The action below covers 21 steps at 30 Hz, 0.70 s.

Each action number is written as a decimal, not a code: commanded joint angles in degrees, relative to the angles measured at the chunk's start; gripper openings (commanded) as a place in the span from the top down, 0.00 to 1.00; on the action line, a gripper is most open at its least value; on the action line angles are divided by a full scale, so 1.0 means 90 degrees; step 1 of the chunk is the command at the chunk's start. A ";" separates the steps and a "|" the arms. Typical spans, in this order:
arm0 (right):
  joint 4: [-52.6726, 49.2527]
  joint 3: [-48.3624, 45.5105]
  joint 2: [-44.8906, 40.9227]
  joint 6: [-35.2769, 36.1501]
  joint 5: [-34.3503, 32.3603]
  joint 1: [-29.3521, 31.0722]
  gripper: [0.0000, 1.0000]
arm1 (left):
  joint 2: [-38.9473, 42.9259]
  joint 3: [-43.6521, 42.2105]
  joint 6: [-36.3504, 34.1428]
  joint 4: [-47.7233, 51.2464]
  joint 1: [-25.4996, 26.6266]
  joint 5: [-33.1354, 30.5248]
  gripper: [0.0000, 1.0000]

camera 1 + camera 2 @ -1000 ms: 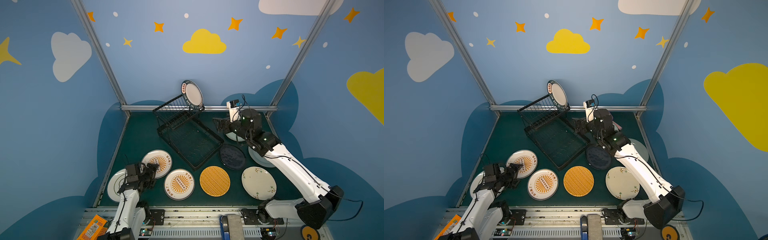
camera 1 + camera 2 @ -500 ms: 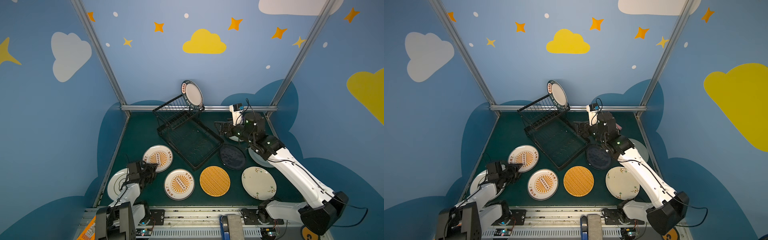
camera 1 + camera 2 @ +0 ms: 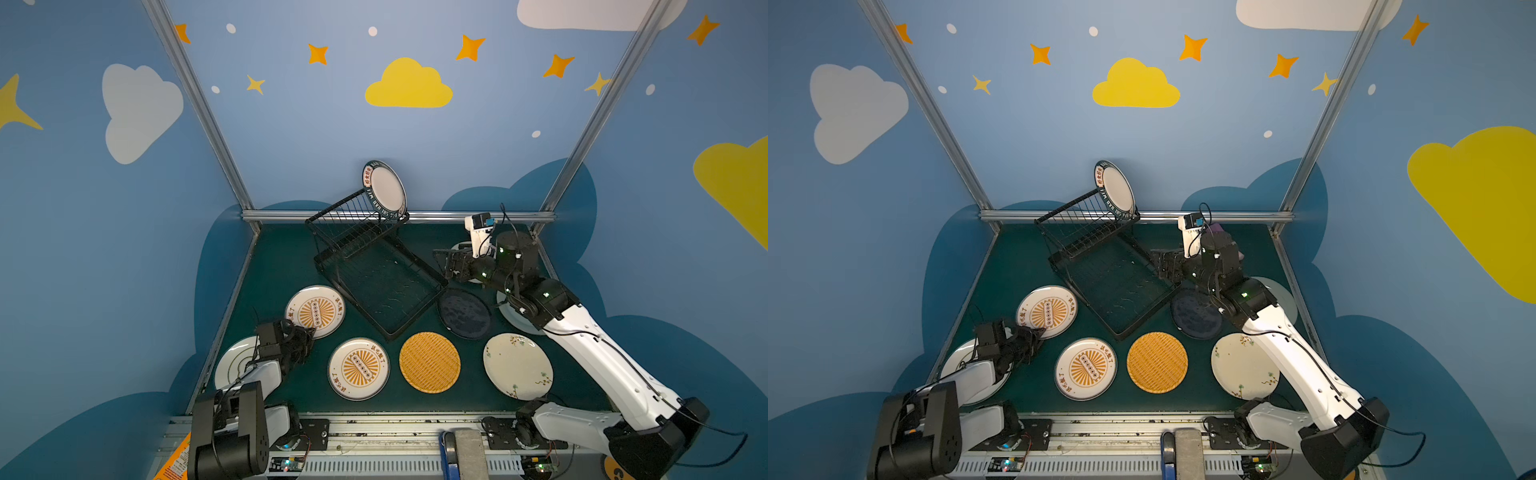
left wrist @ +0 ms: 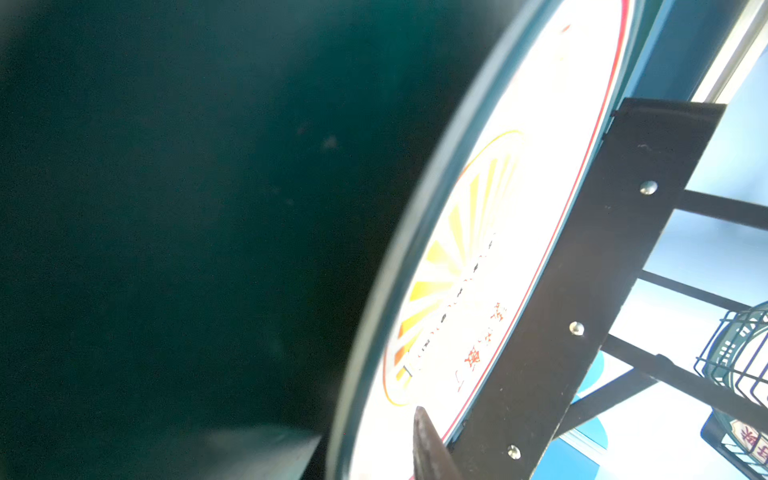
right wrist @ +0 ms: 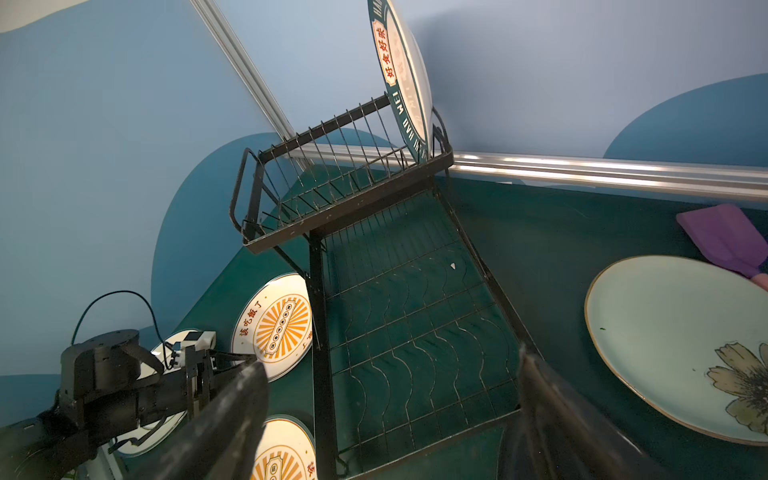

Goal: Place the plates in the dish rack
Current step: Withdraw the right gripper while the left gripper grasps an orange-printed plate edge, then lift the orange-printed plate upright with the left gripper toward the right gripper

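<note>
The left gripper (image 3: 308,336) sits low over the dark green tabletop (image 3: 282,266), at the near-left rim of the farther round white plate with an orange sunburst (image 3: 316,311), on the left of the scene. In the left wrist view its jaws stand narrow astride that rim. One dark fingertip (image 4: 424,436) lies over the plate's printed face just inside the red edge line. The other is only a grey blur on the outer side, so I cannot tell whether they actually pinch the rim. This plate lies flat just beside the near-left rail of the black wire dish rack (image 3: 382,286). The right gripper (image 3: 441,264) hangs above the right rail of the rack's flat lower tray, with its jaws spread wide and nothing held. The right wrist view shows bare tray mesh between its fingers (image 5: 232,415). A round white plate with a dark lettered rim (image 3: 384,189) stands on edge at the far right end of the rack's slotted upper tier. Flat on the table nearer than the rack lie a second white sunburst plate (image 3: 358,368), an orange woven-pattern plate (image 3: 429,361) and a cream floral plate (image 3: 517,365), and a dark navy plate lies beside the rack's near-right rail.
</note>
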<state>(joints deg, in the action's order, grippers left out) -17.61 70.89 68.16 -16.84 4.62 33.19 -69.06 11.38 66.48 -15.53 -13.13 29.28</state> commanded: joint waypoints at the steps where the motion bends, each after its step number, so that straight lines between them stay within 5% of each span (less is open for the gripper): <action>1: -0.0057 -0.0079 -0.0173 -0.0084 0.0109 -0.0025 0.09 | -0.0359 -0.0134 -0.0023 0.0431 -0.0016 -0.0644 0.78; 12: -0.0123 -0.0164 -0.0317 -0.0079 0.0084 -0.0023 0.09 | 0.0051 0.0066 -0.0035 0.1015 -0.0017 -0.0831 0.90; 21: -0.0118 -0.0145 -0.0202 -0.0129 0.0182 -0.0008 0.09 | 0.2278 0.0455 -0.0086 0.3049 -0.0216 -0.1411 0.96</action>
<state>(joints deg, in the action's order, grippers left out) -18.13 70.00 66.35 -17.43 5.32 33.19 -53.19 13.32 66.85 1.83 -14.00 20.45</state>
